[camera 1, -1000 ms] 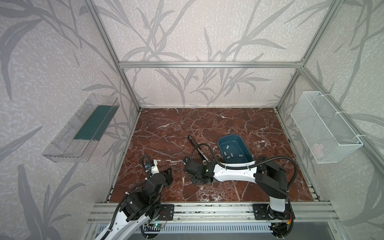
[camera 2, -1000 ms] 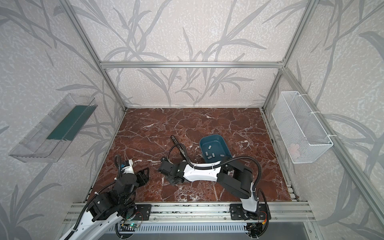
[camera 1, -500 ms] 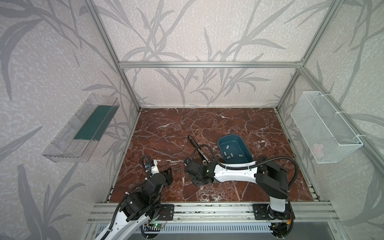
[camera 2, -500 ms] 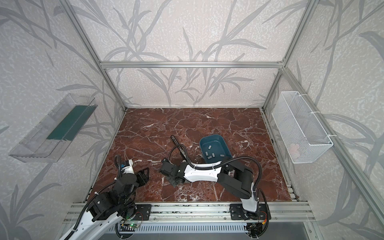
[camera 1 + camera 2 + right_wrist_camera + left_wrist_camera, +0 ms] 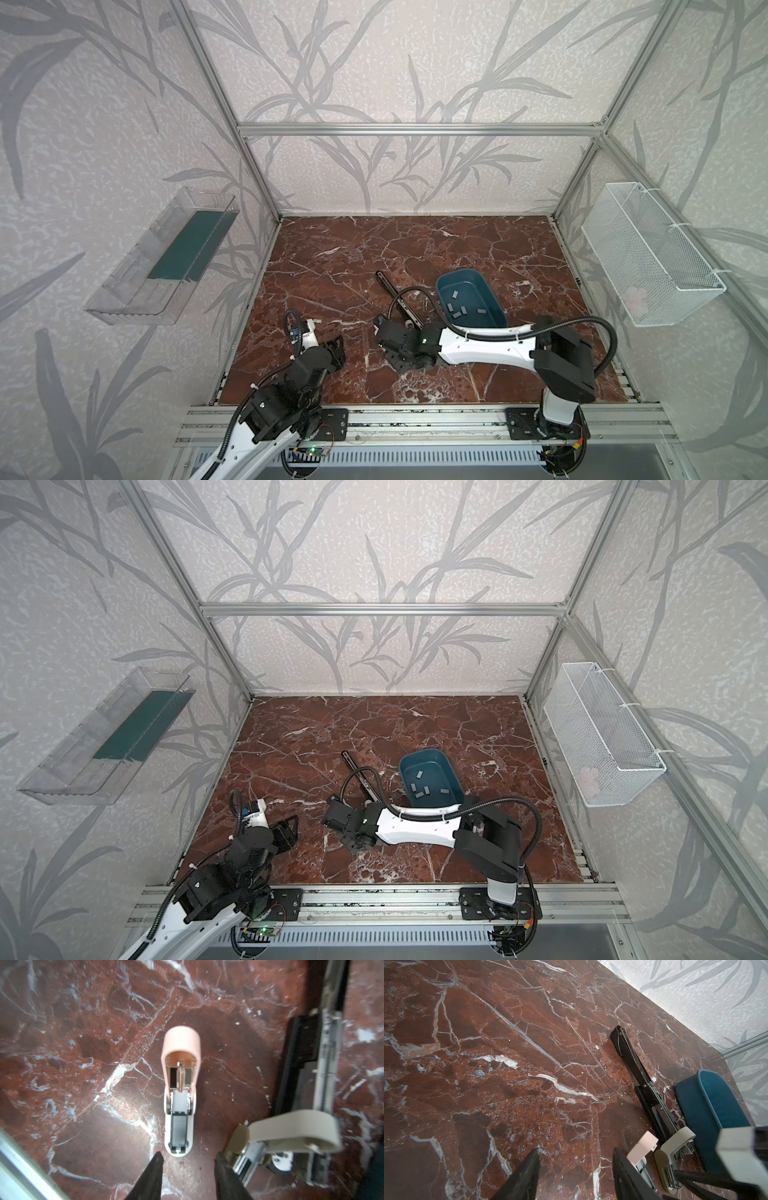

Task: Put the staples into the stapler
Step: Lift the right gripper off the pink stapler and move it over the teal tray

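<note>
The left jaws stand open over bare desk (image 5: 332, 266), holding nothing. Toward the middle, the right jaws are open as well and empty. Their tips are just short of the white base of the pink stapler (image 5: 180, 1084), which lies with its lid swung up. Beside it sits a beige stapler (image 5: 291, 1128), also open, at the near end of the long black stapler (image 5: 627, 1051). Further right, the staples (image 5: 459, 311) lie loose in the blue tray (image 5: 496, 299).

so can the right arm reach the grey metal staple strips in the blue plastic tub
Probably yes: the right gripper is open and empty, and the staple strips lie loose in the open-topped tub beside that arm, though the long black stapler lies between.
</note>
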Controlling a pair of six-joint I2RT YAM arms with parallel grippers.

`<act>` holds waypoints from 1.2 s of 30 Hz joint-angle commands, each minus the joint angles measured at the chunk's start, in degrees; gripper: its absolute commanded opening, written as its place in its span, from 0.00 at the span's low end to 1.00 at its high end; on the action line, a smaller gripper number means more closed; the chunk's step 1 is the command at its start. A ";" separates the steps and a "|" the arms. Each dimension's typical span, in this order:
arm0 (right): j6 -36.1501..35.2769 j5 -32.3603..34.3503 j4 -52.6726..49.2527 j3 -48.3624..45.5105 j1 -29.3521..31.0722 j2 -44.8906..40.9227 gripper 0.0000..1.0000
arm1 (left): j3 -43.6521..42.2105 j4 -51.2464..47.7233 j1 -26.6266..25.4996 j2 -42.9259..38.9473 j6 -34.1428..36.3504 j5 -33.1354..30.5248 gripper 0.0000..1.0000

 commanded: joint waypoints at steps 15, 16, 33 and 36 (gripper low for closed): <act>3.54 -3.45 -6.86 -21.03 -33.26 -37.16 0.45 | 0.04 11.75 -0.07 1.50 9.75 1.01 0.69; 3.10 -4.81 -7.08 -20.69 -34.73 -36.42 0.44 | -0.08 13.53 0.02 2.49 10.49 1.29 0.69; -0.11 -6.75 -9.71 0.85 -37.99 -6.98 0.44 | 4.52 22.62 27.17 26.73 20.03 8.12 0.79; -0.18 -8.86 -10.48 3.49 -38.88 -1.91 0.44 | 2.84 25.73 30.83 29.75 19.99 11.88 0.79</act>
